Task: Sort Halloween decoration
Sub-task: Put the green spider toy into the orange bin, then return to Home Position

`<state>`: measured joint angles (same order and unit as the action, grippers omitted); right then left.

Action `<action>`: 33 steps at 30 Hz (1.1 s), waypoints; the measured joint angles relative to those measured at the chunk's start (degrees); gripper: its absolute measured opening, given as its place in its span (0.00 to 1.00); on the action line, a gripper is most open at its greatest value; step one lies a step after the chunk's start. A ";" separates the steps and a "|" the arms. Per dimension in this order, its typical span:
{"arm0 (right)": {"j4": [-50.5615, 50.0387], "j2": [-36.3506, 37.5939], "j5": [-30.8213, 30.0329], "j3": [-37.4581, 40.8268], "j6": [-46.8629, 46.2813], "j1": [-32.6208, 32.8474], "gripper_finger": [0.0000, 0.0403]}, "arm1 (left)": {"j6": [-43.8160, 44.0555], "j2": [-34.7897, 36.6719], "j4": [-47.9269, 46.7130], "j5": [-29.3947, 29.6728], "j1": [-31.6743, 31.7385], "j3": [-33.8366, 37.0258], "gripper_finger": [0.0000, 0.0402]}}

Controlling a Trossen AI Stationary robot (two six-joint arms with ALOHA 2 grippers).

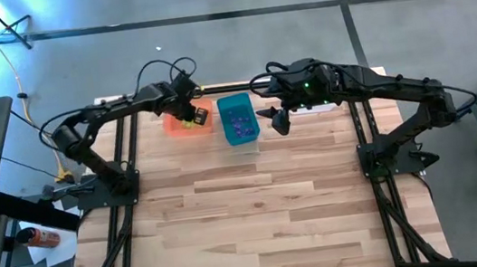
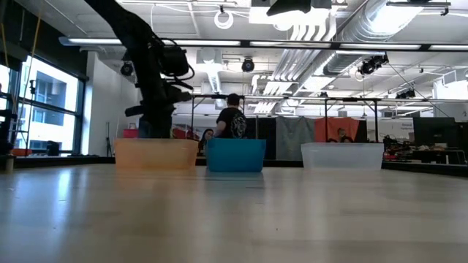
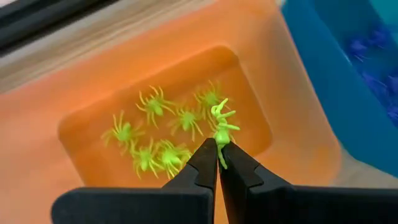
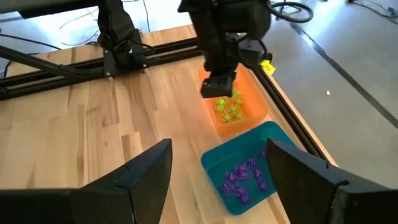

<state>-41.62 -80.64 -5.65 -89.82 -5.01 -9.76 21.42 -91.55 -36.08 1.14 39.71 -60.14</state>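
High view: the left gripper (image 1: 191, 114) hangs over the orange bin (image 1: 181, 127) near the table's (image 1: 259, 222) far edge, left of centre; the teal bin (image 1: 239, 120) sits just beside it at the middle of that edge, and the right gripper (image 1: 279, 119) hovers just to that bin's right, fingers spread, holding nothing. Low view: the orange bin (image 2: 156, 154), teal bin (image 2: 236, 155) and a clear bin (image 2: 342, 155) stand in a row along the far edge, with the left arm (image 2: 150, 73) coming down at the orange one; its fingertips are hidden behind the bin wall. A person (image 2: 232, 120) shows in the room beyond. Left wrist view: the left gripper (image 3: 217, 155) is pinched together on one green spider (image 3: 221, 124), held by little more than a leg above the other green spiders (image 3: 155, 134) lying in the orange bin (image 3: 298, 124). Right wrist view: the right gripper's spread fingers (image 4: 143, 171) frame the teal bin (image 4: 214, 163), which holds purple spiders (image 4: 244, 177); the orange bin (image 4: 255, 99) lies beyond, under the left gripper (image 4: 217, 86). Risks, as judged: the hold is thin, so the spider may slip early; on release it may cling to a finger or bounce off the rim into the neighbouring bin or onto the table.
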 joint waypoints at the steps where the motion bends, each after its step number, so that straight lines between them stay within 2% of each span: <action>1: -0.14 0.00 0.00 0.00 -0.27 0.04 0.63 | -0.07 -1.12 -0.51 -0.06 0.27 -0.95 0.00; 7: -2.49 -0.03 -0.02 0.00 -2.06 0.02 0.63 | -1.81 -7.22 -7.27 -1.11 0.85 -4.21 0.00; 14: -3.64 -0.04 -0.02 0.00 -2.06 0.02 0.63 | -4.17 -10.84 -7.53 -0.74 0.98 -4.24 0.02; 21: -3.64 -0.04 -0.02 0.00 -2.04 0.02 0.63 | -4.31 -11.24 -7.04 -0.34 2.37 -4.24 0.12; 33: -3.64 -0.09 -0.02 0.00 -2.04 0.02 0.63 | -4.91 -8.69 -8.61 -0.69 2.94 -4.21 0.35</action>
<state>-45.25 -80.73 -5.67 -89.82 -7.05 -9.74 16.51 -100.23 -44.69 0.46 42.64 -64.36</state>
